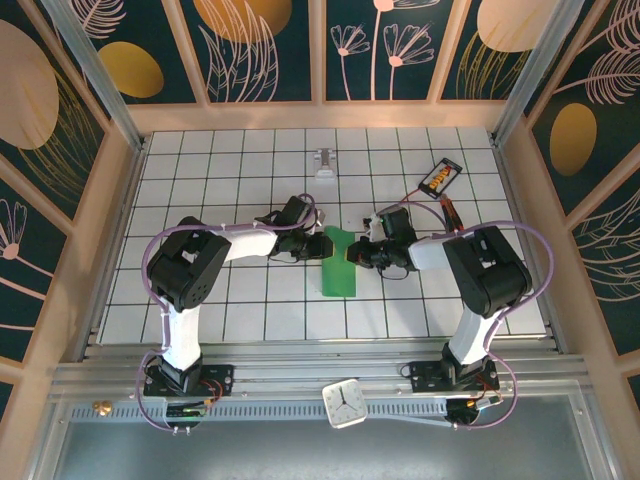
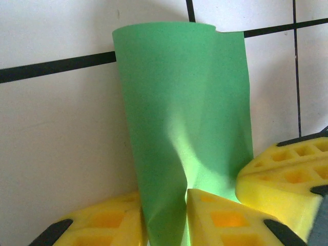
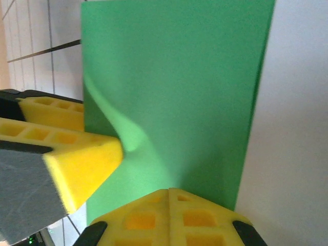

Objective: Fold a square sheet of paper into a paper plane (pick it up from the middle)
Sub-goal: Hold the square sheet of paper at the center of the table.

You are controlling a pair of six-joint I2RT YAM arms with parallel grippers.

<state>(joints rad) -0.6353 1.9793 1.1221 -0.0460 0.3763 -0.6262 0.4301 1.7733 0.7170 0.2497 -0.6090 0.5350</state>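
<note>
white grid table [image 1: 250, 300], boxed in by a wooden frame with dark floral panels. near edge: metal rail [image 1: 250, 385], a small clock [image 1: 342, 403] sitting on it between the two arm bases. both arms angle inward and meet at mid-table over the paper [image 1: 340, 270], a green strip lying near-to-far on the tiles.

left gripper [image 1: 312, 247]: part open at the paper's left side. in its wrist view the sheet stands loosely between the yellow fingers [image 2: 102, 225] and curls away from them.

right gripper [image 1: 353, 256]: fingers [image 3: 138, 220] pressed fully together on the paper's right edge, sheet spreading away from the seam.

claws sit just beside each other, and each wrist view catches a finger of the other. paper between them is buckled into a soft ridge.

farther back: small grey object [image 1: 326, 162] near centre, black device [image 1: 441, 177] with an orange face at far right. both well apart from the paper.
</note>
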